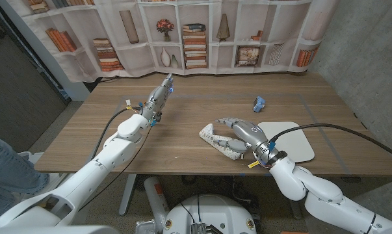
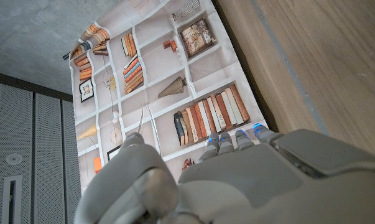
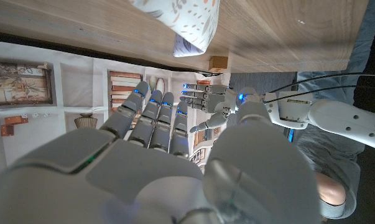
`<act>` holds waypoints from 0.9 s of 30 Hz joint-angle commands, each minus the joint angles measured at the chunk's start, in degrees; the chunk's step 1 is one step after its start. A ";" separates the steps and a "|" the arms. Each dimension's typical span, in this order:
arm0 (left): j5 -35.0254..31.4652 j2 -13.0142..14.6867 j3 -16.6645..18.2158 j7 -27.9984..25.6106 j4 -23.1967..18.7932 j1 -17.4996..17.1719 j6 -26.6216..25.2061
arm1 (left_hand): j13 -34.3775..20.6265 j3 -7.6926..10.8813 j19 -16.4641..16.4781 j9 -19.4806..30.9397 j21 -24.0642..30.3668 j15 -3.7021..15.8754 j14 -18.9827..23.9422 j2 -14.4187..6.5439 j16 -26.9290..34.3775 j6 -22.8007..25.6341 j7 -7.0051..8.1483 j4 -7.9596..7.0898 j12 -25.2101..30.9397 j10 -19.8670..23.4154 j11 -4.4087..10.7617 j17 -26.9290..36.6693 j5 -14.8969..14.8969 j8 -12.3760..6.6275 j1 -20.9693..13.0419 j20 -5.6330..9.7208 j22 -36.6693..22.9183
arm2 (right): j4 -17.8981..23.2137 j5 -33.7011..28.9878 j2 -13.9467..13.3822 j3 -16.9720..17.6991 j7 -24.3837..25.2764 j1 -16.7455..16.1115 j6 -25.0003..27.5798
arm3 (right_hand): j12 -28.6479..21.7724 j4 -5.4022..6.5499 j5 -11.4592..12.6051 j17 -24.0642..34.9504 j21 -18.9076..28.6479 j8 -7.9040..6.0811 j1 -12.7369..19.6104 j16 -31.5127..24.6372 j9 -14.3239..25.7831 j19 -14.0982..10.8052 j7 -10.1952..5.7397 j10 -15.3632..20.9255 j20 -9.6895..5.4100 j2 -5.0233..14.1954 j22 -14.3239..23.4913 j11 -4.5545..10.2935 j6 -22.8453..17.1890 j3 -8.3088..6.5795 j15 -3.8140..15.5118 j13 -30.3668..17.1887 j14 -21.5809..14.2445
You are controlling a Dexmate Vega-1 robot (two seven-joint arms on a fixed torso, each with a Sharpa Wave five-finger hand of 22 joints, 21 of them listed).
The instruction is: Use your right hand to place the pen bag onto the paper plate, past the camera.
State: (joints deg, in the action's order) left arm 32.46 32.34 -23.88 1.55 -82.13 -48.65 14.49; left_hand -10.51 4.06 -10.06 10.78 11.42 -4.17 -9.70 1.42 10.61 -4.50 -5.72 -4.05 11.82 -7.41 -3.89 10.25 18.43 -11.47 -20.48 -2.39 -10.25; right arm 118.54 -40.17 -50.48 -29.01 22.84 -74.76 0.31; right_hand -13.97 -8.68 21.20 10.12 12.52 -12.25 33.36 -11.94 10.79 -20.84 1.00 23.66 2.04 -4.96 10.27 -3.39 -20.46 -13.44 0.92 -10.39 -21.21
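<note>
Pen bag (image 1: pixel 220 140), a white patterned soft fabric pouch, lies on the wooden bench (image 1: pixel 182 123) near its front edge, just beside the white squarish paper plate (image 1: pixel 288 140); the right hand (image 1: pixel 244 135) arches over it with fingers (image 1: pixel 223 123) close together and nearly straight above the pouch, not gripping it. Being limp, the pouch could sag or slide out of a loose hold and land short of the plate, or nudge the light plate toward the bench's right edge. The left hand (image 1: pixel 158 97) stands well apart near the back of the bench, fingers straight and pressed together, holding nothing.

Bare surface (image 1: pixel 182 140) is lying open between the hands, with only a small blue object (image 1: pixel 259 102) sitting toward the far edge.
</note>
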 commanded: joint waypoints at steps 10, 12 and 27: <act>-0.01 -0.33 -0.27 0.41 1.05 0.07 0.20 | -0.26 -0.33 -2.85 0.16 0.12 -0.37 -1.63 0.07 0.15 0.17 0.19 0.01 -0.16 -0.37 0.22 0.22 -0.23 -0.07 -0.81 -0.24 -0.20 | -0.73 1.05 0.66 -1.67 -0.08 0.32 1.91 | 0.54 0.02 0.17 0.25 1.19 0.36 1.30 0.23 0.25 -3.62 -0.39 -0.34 0.89 -0.11 0.16 -0.05 0.25 -0.41 -0.44 -0.22 -1.16; 0.02 -0.33 -0.28 0.43 1.13 0.14 0.09 | -0.26 -0.35 -2.87 0.16 0.11 -0.37 -1.57 0.05 0.17 0.18 0.15 0.01 -0.15 -0.34 0.32 0.22 -0.24 -0.07 -0.83 -0.25 -0.20 | -0.82 1.15 0.77 -1.82 -0.17 0.35 2.22 | 0.59 0.05 0.15 0.26 1.29 0.38 1.35 0.19 0.26 -4.03 -0.35 -0.35 1.00 -0.13 0.16 -0.07 0.23 -0.41 -0.62 -0.22 -1.43; -0.10 -0.44 -0.56 0.43 1.56 0.89 -0.74 | -0.26 -0.50 -2.86 0.16 0.12 -0.49 -1.59 -0.07 0.17 0.14 0.31 0.02 -0.18 -0.43 0.42 0.22 -0.32 -0.04 -0.96 -0.59 -0.20 | -2.19 -1.25 2.00 -4.01 0.56 1.49 5.25 | 0.67 0.20 -0.01 0.30 1.65 0.52 1.68 -0.20 0.28 -5.94 -0.27 -0.06 1.31 -0.20 0.19 0.04 0.27 -0.41 -0.91 -0.24 -3.45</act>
State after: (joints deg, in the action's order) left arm 32.42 31.99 -24.23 1.97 -80.81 -48.25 14.43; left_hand -10.51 3.77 -9.85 10.78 11.42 -4.17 -9.70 1.19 10.61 -4.50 -5.72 -3.86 11.82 -7.41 -3.89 10.25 18.23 -11.47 -20.70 -2.59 -10.24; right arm 117.20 -39.57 -49.24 -31.48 22.82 -73.99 3.41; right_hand -13.30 -8.68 21.20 10.27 13.63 -11.80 34.58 -11.94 10.78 -26.17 0.81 23.43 3.28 -4.95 10.27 -3.61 -20.26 -13.44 0.13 -10.54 -23.89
